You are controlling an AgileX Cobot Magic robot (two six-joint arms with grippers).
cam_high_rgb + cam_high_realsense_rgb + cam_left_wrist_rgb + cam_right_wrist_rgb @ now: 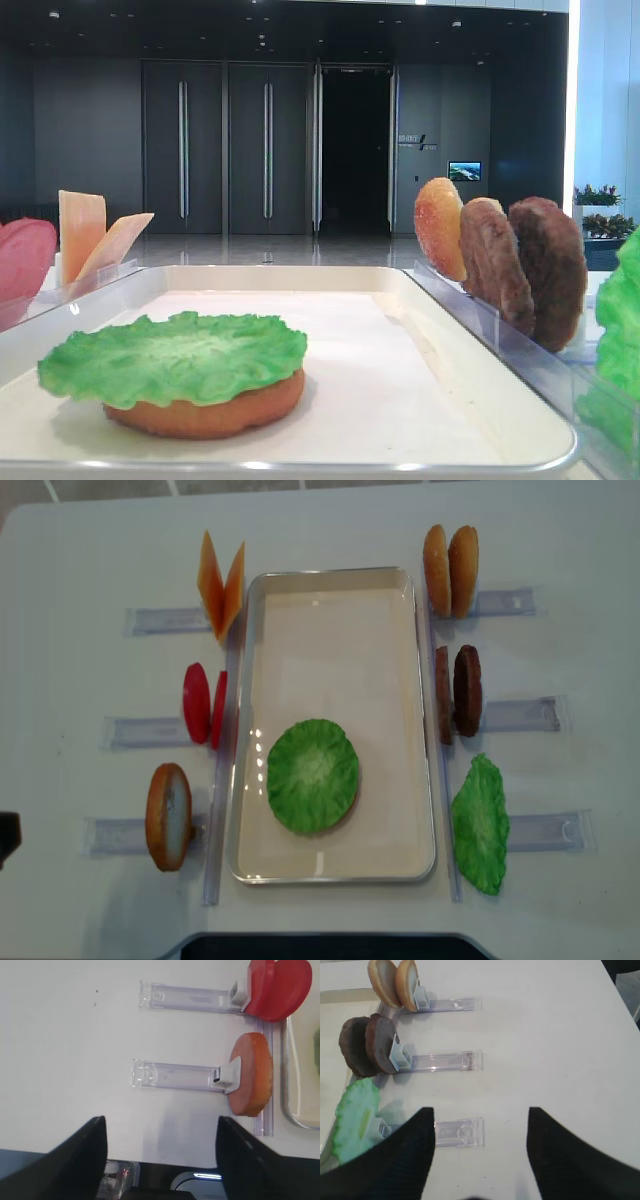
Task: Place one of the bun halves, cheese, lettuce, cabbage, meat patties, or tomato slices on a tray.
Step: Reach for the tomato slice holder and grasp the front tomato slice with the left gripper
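In the cream tray (330,865) a lettuce leaf (313,773) lies on a bun half (205,414). Left of the tray stand cheese slices (222,585), tomato slices (203,705) and one bun half (168,815). On the right stand two bun halves (450,570), meat patties (458,692) and another lettuce leaf (480,825). My left gripper (161,1120) hangs open and empty over bare table near its front edge, left of the bun half (252,1075). My right gripper (480,1110) is open and empty in front of the clear racks on the right.
Clear plastic racks (520,715) run outward from each food item on both sides of the tray. The table's front edge (165,1161) lies just below the left gripper. A dark shape (6,840) sits at the left edge of the overhead view.
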